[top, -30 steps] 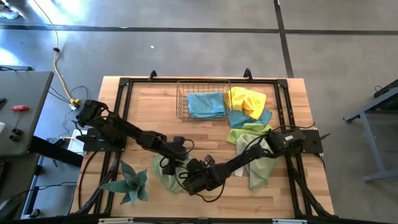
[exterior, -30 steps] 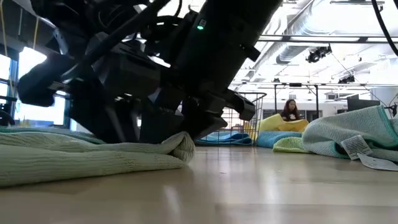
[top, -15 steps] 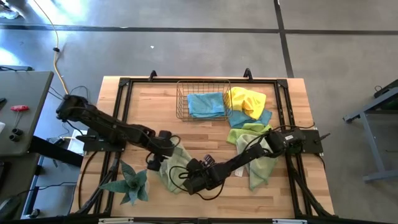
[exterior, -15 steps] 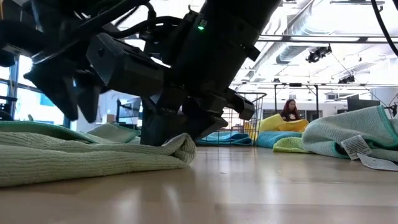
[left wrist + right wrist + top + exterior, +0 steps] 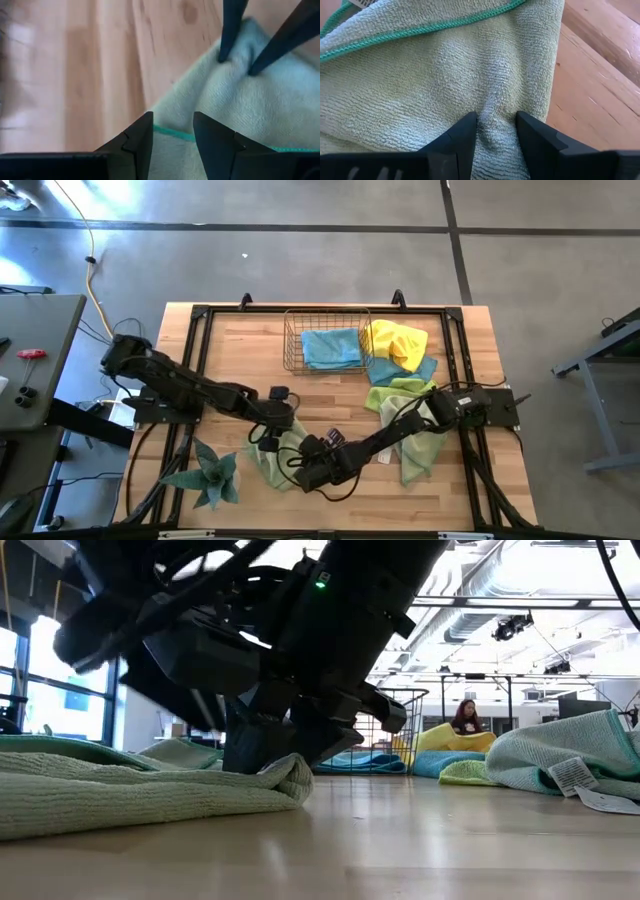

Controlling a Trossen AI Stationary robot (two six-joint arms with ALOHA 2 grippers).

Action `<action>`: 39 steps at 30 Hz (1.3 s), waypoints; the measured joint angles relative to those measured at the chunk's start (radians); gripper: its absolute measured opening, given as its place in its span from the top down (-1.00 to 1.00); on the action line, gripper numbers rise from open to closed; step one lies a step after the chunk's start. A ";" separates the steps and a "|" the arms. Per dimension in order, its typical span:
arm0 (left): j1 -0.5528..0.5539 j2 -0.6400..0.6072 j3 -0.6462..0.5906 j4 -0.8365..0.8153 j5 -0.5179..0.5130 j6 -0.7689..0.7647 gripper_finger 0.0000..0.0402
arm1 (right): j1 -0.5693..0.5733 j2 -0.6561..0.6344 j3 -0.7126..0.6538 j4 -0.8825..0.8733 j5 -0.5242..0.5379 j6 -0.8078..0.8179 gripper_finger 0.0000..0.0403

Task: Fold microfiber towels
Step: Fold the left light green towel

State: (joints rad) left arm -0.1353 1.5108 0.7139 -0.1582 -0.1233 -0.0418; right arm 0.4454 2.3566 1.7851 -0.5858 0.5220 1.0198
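Observation:
A pale green microfiber towel (image 5: pixel 262 465) with a darker green hem lies rumpled on the wooden table near its front edge, also in the low view (image 5: pixel 150 795). My right gripper (image 5: pixel 300 472) reaches in from the right and is shut on a ridge of this towel (image 5: pixel 420 90). My left gripper (image 5: pixel 272 432) hovers open just above the towel's hemmed edge (image 5: pixel 172 132), one finger on either side of it, touching nothing. More towels lie at the back right: yellow (image 5: pixel 397 340), blue (image 5: pixel 405 370), lime green (image 5: pixel 395 395). My right gripper pinches a raised ridge of the towel (image 5: pixel 496 112) between its two fingers, close to one side edge of the cloth. The fingers (image 5: pixel 231 40) slant down onto it from the table's right. The towel stays lying on the table, puckered around the pinch.
A copper wire basket (image 5: pixel 290 340) with a blue towel (image 5: pixel 330 347) in it stands at the back centre. A spiky green plant (image 5: pixel 210 475) sits at the front left. Another pale green towel (image 5: pixel 420 455) lies under the right arm. A person (image 5: pixel 465 718) sits far behind the table.
My left gripper has risen off the pale green towel, drawing a little toward the table's left edge and coming back, its fingers still apart. The towel and my right gripper have kept still.

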 joint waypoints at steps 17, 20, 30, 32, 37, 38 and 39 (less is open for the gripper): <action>-0.120 -0.072 0.000 -0.493 0.103 -0.110 0.35 | 0.000 0.000 0.000 -0.021 -0.004 0.000 0.34; -0.164 -0.121 0.000 -0.530 0.132 -0.158 0.35 | 0.000 0.000 0.000 -0.023 -0.004 -0.005 0.34; -0.207 -0.236 0.069 -0.518 0.029 -0.254 0.35 | -0.019 -0.028 0.000 -0.114 -0.084 0.000 0.34; -0.205 -0.237 0.086 -0.500 -0.010 -0.242 0.35 | -0.029 -0.053 -0.002 -0.162 -0.114 -0.001 0.34; -0.191 -0.223 0.084 -0.402 -0.072 -0.204 0.35 | -0.047 -0.122 0.000 -0.211 -0.108 -0.008 0.34; -0.183 -0.215 0.083 -0.385 -0.072 -0.196 0.35 | -0.050 -0.129 0.000 -0.224 -0.108 -0.007 0.34; -0.175 -0.205 0.082 -0.368 -0.071 -0.192 0.35 | -0.054 -0.136 -0.001 -0.240 -0.111 -0.005 0.34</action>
State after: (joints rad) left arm -0.3102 1.3055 0.7962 -0.5262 -0.1947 -0.2333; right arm 0.3918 2.2203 1.7845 -0.8253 0.4114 1.0147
